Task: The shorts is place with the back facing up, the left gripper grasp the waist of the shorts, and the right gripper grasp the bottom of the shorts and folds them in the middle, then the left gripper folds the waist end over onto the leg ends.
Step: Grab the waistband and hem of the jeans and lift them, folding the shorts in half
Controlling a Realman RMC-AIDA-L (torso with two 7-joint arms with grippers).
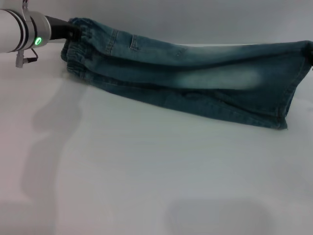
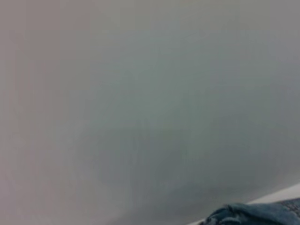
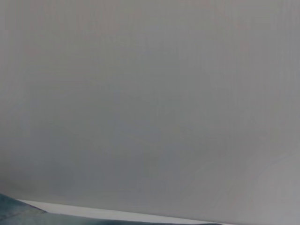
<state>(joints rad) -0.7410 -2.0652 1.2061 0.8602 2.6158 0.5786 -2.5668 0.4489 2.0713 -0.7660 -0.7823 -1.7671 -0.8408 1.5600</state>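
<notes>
The faded blue denim shorts [image 1: 195, 73] hang stretched sideways above the white table, doubled lengthwise. My left gripper [image 1: 73, 30], a black claw on a silver-white arm with a green light, is shut on the puckered waist [image 1: 78, 49] at the upper left. The leg ends [image 1: 293, 88] are at the far right, where only a dark bit of my right gripper [image 1: 309, 53] shows at the picture's edge, holding their top corner. A back pocket seam [image 1: 134, 43] faces me. A scrap of denim [image 2: 253, 215] shows in the left wrist view and another [image 3: 14, 211] in the right wrist view.
The white table [image 1: 146, 171] spreads below and in front of the hanging shorts. Shadows of the arm and cloth fall on it at the left.
</notes>
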